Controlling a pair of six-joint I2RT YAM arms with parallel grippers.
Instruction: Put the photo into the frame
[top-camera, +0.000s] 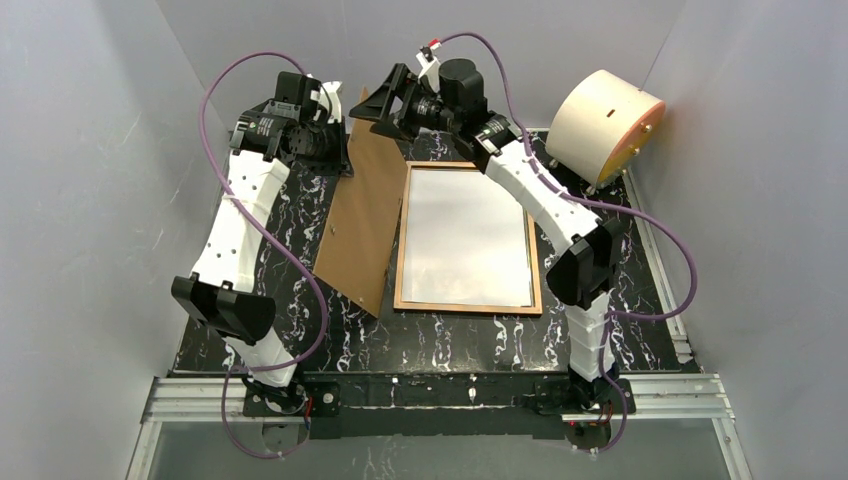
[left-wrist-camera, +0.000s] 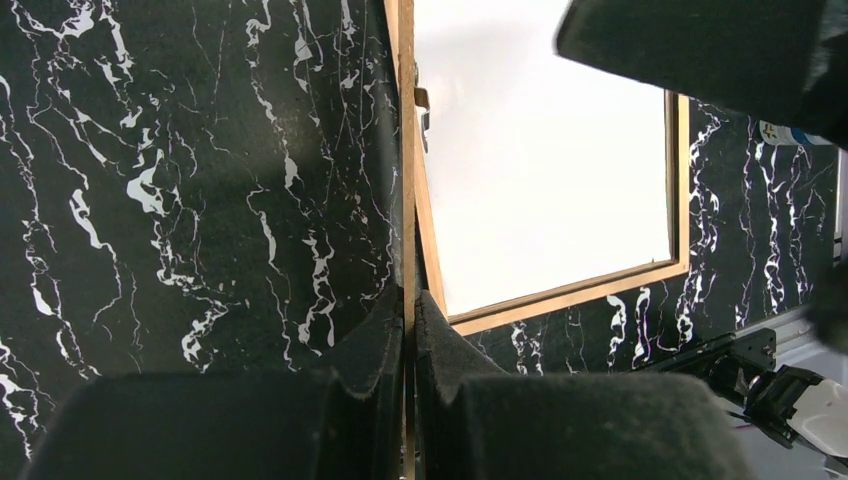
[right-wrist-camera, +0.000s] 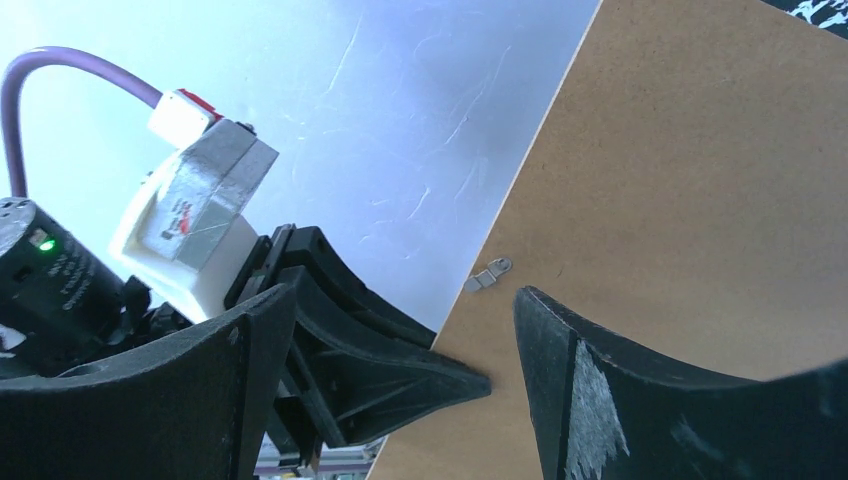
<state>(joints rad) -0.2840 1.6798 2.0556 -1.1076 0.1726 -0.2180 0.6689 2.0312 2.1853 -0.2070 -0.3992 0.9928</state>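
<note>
The frame (top-camera: 400, 240), light brown wood, lies flat mid-table. A plain white sheet (top-camera: 466, 236) fills it: the photo, white back up, its picture side hidden. The brown backing board (top-camera: 360, 215) stands tilted left of the frame. My left gripper (top-camera: 338, 125) is shut on the board's far top edge. In the left wrist view the fingers (left-wrist-camera: 380, 340) pinch the thin board edge (left-wrist-camera: 408, 200), with the frame (left-wrist-camera: 570, 293) and white sheet (left-wrist-camera: 545, 170) beyond. My right gripper (top-camera: 378, 103) is open at the board's top corner. In its wrist view the gripper (right-wrist-camera: 405, 300) faces the board's broad side, gripping nothing.
A cream round drum (top-camera: 603, 125) stands at the back right. The black marbled table (top-camera: 300, 340) is boxed in by grey walls on three sides. A small metal clip (right-wrist-camera: 488, 275) sits on the board's edge. A metal rail runs along the near edge.
</note>
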